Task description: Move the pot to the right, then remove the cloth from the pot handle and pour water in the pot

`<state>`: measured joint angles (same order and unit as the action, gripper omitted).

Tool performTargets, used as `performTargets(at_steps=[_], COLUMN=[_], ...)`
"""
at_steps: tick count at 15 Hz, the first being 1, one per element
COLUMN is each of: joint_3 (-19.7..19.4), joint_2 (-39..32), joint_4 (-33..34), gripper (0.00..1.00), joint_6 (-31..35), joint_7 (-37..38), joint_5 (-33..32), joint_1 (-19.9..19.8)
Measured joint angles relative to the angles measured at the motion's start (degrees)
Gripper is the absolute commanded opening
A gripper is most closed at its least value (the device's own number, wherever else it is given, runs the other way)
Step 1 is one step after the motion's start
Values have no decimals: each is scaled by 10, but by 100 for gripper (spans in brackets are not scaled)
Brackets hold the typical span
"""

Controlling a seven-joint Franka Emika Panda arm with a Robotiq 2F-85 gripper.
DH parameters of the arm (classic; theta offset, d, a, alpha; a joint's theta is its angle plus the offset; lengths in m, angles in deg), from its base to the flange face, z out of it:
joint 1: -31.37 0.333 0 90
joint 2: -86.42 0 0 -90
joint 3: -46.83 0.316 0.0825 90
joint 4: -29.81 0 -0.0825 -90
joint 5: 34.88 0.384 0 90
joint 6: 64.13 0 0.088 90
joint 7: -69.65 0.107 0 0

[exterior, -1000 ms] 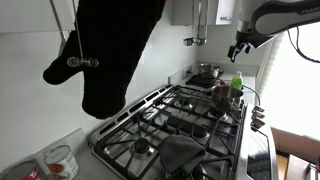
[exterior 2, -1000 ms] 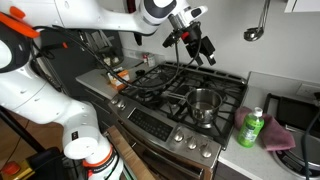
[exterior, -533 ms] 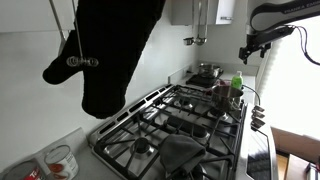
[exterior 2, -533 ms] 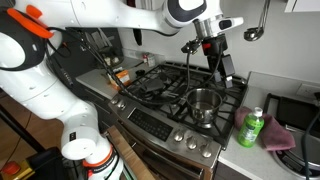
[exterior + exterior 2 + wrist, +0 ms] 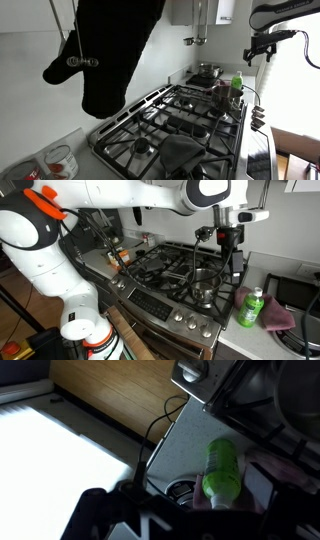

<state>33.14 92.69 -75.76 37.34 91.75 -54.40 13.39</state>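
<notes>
The big stove [image 5: 150, 268] holds your pot [image 5: 203, 283] on the burner nearest the green bottle [image 5: 250, 308]. Your pincer [image 5: 229, 248] hangs open and empty, above the counter near the green bottle, not over the pot. Which way its handle points is too blurry to tell.

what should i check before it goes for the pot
1. Gripper open and empty: ok.
2. Pot upright on a stove burner: ok.
3. Gripper lined up over the pot: not ok, the wrist view shows the green bottle instead.
4. Cloth located: ok; which way the pot handle points: cannot tell.
5. Free path for shifting the pot: cannot tell, the bottle stands just off the stove.
</notes>
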Motion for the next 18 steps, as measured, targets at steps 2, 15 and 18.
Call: performTargets(at_steps=[2,15,18], joint_3=[1,-68,-76], joint_2=[-1,-124,-166], joint_4=[2,108,143], gripper=[100,100,100], joint_6=[-2,-1,-2], joint_7=[2,-12,-12], joint_5=[1,211,262], joint_1=[0,-29,-46])
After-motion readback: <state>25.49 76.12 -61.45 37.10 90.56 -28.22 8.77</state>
